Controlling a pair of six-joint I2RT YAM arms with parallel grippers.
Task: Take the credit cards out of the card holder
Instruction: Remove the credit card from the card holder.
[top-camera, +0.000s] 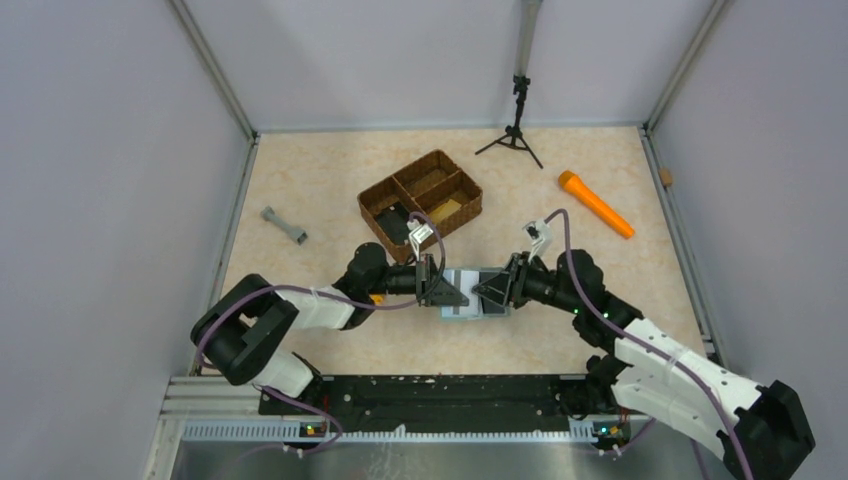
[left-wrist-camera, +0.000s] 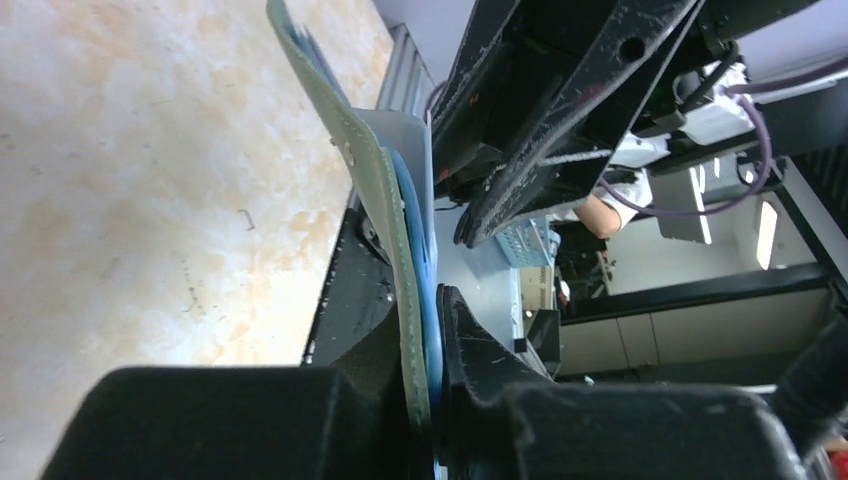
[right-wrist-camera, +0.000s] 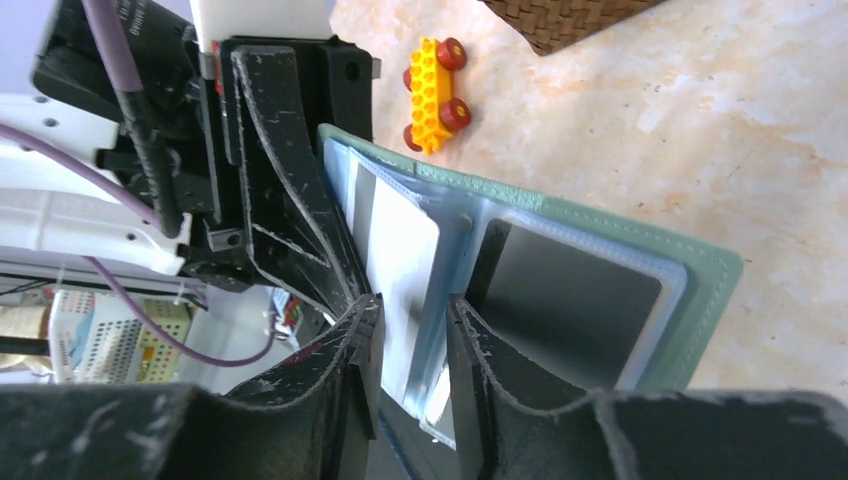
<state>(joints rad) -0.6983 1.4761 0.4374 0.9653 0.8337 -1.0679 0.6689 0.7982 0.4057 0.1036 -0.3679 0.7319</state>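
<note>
Left tool (left-wrist-camera: 415, 300) clamps the card holder (top-camera: 476, 311) at centre frame; right tool (right-wrist-camera: 410, 310) straddles a pale credit card (right-wrist-camera: 400, 250), grip uncertain. Better pinch squarely, then pull straight out lengthwise.

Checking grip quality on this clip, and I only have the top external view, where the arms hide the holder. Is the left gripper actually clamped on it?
Observer: Yes. The left gripper is shut on the green cover edge of the holder.
Operator: And the right one?
Observer: The right gripper has its fingers apart, one on either side of a clear pocket.
Operator: Any cards inside?
Observer: Two show: a pale card by the fingers and a dark card in the next pocket.
</note>
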